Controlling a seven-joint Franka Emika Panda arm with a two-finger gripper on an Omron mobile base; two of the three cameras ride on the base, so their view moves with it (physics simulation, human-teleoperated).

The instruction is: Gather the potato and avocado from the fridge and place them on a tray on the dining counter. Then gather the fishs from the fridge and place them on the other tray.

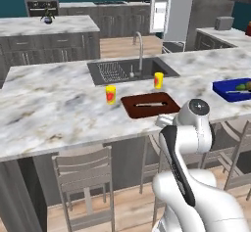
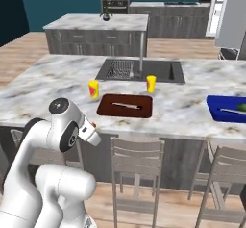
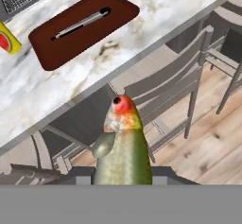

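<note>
My gripper (image 2: 94,129) is shut on a grey-green fish (image 3: 123,147) with a red eye. It hangs just off the front edge of the dining counter (image 1: 59,108), above a chair. A slender knife (image 3: 80,24) lies on the dark reddish-brown tray (image 3: 52,53), ahead of the hand on the marbled top. The same tray (image 1: 132,109) sits in front of the sink. At the far right the blue tray (image 1: 223,90) holds the green avocado (image 1: 243,85). The potato is cut off at the frame's edge. The fridge (image 1: 206,11) stands at the back right with a door open.
Two yellow cans (image 1: 111,94) (image 1: 158,80) stand beside the brown tray, near the inset sink (image 1: 117,72) and its faucet. Grey chairs (image 1: 86,177) (image 2: 137,164) line the counter's near side under the overhang. A second island stands behind.
</note>
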